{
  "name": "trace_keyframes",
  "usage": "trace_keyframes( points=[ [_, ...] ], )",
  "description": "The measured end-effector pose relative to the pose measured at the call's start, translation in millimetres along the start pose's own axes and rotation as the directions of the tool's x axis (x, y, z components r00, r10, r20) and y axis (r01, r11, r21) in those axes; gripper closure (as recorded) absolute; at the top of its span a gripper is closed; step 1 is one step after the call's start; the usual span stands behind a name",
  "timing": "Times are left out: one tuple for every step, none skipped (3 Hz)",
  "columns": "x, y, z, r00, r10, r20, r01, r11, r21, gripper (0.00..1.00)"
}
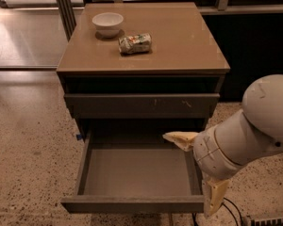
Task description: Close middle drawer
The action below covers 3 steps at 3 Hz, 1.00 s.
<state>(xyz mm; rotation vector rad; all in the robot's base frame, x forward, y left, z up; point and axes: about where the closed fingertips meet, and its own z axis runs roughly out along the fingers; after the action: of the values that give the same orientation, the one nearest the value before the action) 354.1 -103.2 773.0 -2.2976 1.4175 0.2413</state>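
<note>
A speckled stone floor (33, 173) is seen around a grey-brown cabinet (70, 108); on the cabinet's tan surface (184, 36), towards its back left, a white bowl (108, 22) and a crushed can (135, 43) are carried, near each other but apart. Below the cabinet's top a scratched drawer front (141, 105) is seen nearly flush. Beneath that, the middle drawer (137, 173) is drawn far out of the cabinet towards the camera, and nothing is seen on its smooth grey inside.

The claw (187, 175) is held at the cabinet's front right, over the drawer's right wall; it is spread wide and nothing is gripped. One finger (181, 139) is pointed across the drawer's back right corner; the other finger (215, 197) is hung down outside, just beside the front panel (132, 204).

The step in hand is judged to be getting the claw in front of that panel; the drawer has not yet been pushed. The claw should first be carried clear of the drawer's inside, so that the upper finger is not trapped against the cabinet. Contact is best made near the panel's middle; a push at its right end may skew the drawer on its runners. The push should be kept level, straight towards the cabinet, and eased near the end so that the bowl and can are not jolted.
</note>
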Motion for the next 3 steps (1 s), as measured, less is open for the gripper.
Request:
trace_keyframes(
  points=[
    [0, 0, 0, 1.000, 0.000, 0.000, 0.000, 1.0000, 0.000, 0.00],
    [-2, 3, 17, 0.998, -0.054, 0.023, 0.054, 0.9985, -0.003, 0.00],
    [-5, 9, 65, 0.988, -0.141, 0.056, 0.142, 0.9894, -0.027, 0.00]
  ],
)
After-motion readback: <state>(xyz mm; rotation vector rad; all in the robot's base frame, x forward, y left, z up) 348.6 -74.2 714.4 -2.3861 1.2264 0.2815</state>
